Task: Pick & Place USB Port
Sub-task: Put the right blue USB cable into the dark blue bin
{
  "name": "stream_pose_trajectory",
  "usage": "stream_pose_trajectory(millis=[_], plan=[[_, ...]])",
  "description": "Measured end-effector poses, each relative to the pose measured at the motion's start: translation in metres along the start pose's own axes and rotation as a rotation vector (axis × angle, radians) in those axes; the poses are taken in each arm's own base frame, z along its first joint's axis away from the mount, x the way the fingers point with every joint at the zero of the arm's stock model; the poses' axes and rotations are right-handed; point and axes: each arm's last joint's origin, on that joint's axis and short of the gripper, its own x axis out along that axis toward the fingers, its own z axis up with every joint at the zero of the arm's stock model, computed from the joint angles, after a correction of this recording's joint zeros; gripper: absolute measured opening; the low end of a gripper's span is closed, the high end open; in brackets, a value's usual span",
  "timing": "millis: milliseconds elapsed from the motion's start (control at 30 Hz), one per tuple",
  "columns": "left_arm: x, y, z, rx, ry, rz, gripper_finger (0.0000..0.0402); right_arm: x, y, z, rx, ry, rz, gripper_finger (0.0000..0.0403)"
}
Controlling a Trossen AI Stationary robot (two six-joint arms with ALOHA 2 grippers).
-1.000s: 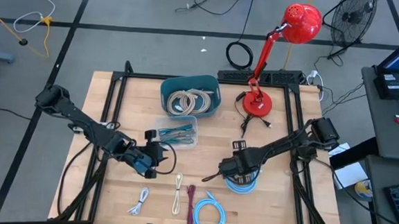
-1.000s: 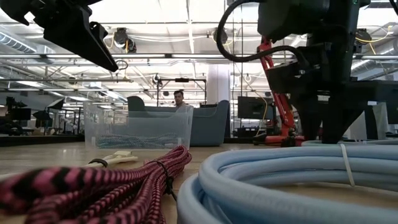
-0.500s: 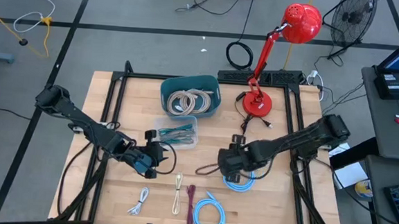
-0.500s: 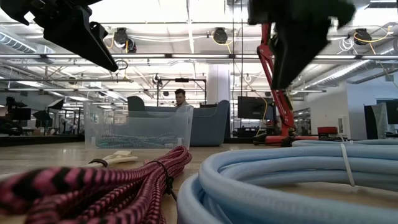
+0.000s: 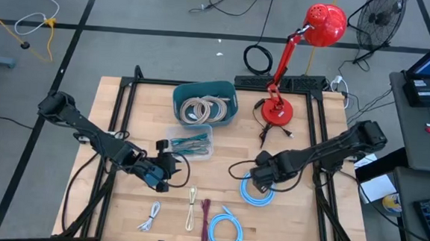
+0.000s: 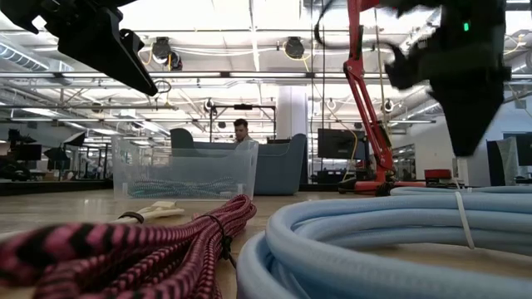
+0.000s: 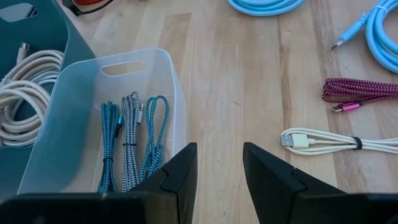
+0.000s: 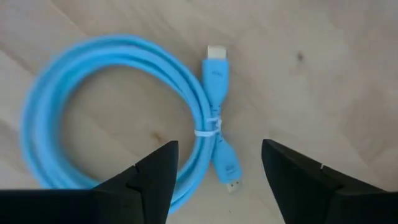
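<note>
Blue cable (image 8: 124,118), coiled and tied with a small white band, lay flat on the wooden surface (image 5: 299,215) directly beneath the right gripper (image 8: 214,171), whose jaws were spread wide with nothing between them. In the high view the same coil (image 5: 258,192) sat on the right half of the surface, well apart from the clear bin (image 5: 191,141) and the teal bin (image 5: 205,103). A grab at the bundled plugs could have slipped, since the two connectors pointed opposite ways and only a thin tie bound them. Pinching a single loop might have let the coil unwind and drag. The left gripper (image 7: 214,168) waited beside the clear bin, jaws parted and empty.
</note>
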Motion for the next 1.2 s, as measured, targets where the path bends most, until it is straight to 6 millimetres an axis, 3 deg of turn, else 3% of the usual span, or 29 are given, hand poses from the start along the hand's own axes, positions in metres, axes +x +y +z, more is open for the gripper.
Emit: stream_pose_trajectory(millis=[333,533,1033,1200], plan=[[0.000,0.000,0.000,0.002,0.000,0.000,0.0133,0.048,-0.016,-0.009,0.007,0.069,0.049,0.0240],[0.000,0.000,0.000,0.002,-0.001,0.000,0.0134,0.059,-0.021,-0.013,-0.041,0.063,0.057,0.0228],[0.000,0.000,0.000,0.002,-0.002,-0.001,0.0134,0.060,-0.019,-0.011,-0.336,0.004,0.061,0.0058],[0.000,0.000,0.000,0.000,-0.004,-0.001,0.0133,0.055,-0.015,-0.006,-0.431,-0.040,0.050,0.0045]])
